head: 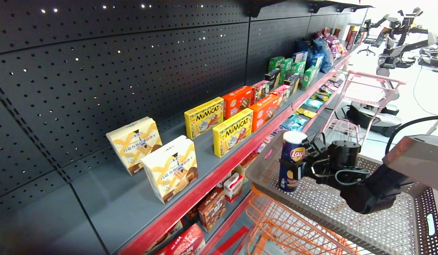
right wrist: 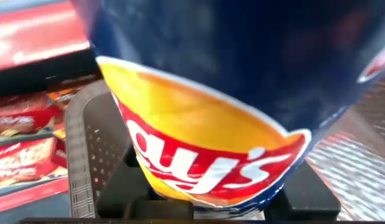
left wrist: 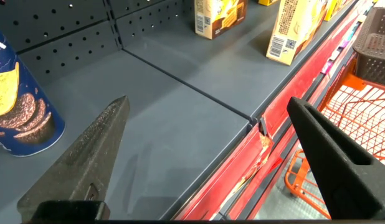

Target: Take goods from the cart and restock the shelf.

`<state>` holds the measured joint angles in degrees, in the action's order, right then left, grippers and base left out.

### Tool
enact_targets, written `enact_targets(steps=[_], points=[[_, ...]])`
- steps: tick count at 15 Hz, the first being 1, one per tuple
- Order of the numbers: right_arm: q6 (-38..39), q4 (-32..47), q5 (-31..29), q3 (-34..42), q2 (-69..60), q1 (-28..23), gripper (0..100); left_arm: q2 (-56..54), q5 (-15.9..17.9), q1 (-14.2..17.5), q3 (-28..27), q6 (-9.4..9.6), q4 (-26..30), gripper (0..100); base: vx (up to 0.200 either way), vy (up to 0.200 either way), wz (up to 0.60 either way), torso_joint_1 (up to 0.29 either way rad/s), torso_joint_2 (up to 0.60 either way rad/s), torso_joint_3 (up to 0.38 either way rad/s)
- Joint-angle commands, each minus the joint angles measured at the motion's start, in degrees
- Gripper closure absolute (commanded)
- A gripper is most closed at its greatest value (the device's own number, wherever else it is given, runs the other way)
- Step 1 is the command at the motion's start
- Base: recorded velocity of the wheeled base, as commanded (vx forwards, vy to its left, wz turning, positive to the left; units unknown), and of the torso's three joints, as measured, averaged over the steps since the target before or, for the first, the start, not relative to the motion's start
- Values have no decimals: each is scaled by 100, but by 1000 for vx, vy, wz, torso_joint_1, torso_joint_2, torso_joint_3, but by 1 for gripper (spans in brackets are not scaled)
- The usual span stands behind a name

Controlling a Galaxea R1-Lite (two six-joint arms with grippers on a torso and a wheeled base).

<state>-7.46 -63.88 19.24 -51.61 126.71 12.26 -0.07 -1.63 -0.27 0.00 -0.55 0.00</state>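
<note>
Blue card with a white lid, a yellow band and a red logo: that is the can [head: 292, 152] we have to place. The right gripper [head: 293, 168] has it clamped about its middle, one finger on either side. In the right wrist view the can [right wrist: 205, 124] presses close against the camera, with the dark fingers below it.

We see it standing upright, long axis vertical, over the brown perforated tray [head: 346, 212] on top of the orange cart [head: 286, 226], near the tray corner closest to the shelf [head: 109, 198]. Whether its base rests on the tray or hangs just above it we cannot tell.

The move ahead, as we judge it, turns on one relation: the shelf lies to the left of the can, across its red front edge [head: 212, 179]. Bare grey board lies left of the cream boxes [head: 171, 168], towards the shelf's near end. The can should travel sideways, staying upright and high enough to clear that edge.

Our left gripper [left wrist: 208, 106] hangs over that bare stretch, spread wide and holding nothing. A second can [left wrist: 21, 106], blue with biscuits pictured on it, stands on the board beside it. The right arm alone has the load.
</note>
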Motion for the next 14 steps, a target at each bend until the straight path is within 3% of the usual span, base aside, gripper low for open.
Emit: enact_targets(steps=[1, 6, 9, 11, 14], points=[[52, 693, -553, 55, -1078, 13, 100, 7, -4, 0, 0, -7, 0, 0, 0, 0, 0, 0, 0, 0], [228, 2090, -1739, 574, -2959, 92, 100, 7, -4, 0, 0, -7, 0, 0, 0, 0, 0, 0, 0, 0], [219, 2424, -2038, 1347, -4295, -198, 100, 7, -4, 0, 0, -7, 0, 0, 0, 0, 0, 0, 0, 0], [175, 2784, -2108, 2270, -5842, -655, 100, 7, -4, 0, 0, -7, 0, 0, 0, 0, 0, 0, 0, 0], [175, 3470, -2486, 2868, -7125, -1121, 100, 7, -4, 0, 0, -7, 0, 0, 0, 0, 0, 0, 0, 0]])
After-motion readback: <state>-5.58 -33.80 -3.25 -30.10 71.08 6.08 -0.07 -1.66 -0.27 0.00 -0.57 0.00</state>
